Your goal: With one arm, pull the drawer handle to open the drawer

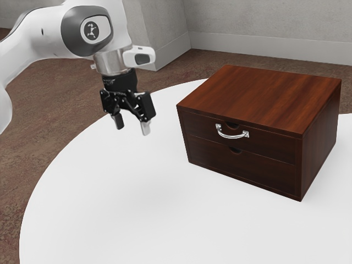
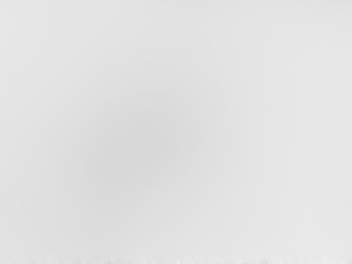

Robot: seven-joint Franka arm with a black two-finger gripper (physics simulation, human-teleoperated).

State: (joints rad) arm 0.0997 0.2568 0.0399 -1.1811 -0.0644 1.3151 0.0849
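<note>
The hand (image 1: 132,128) hangs over the white counter (image 1: 110,209) with its two fingers apart, holding nothing. In the exterior view, the brown wooden box (image 1: 258,93) sits at 3 o'clock from the hand, well apart. Its top drawer (image 1: 269,144) looks shut, and the shiny handle (image 1: 231,135) is on the drawer's front.

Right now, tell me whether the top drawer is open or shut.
Shut. The top drawer sits flush with the cabinet front.
</note>
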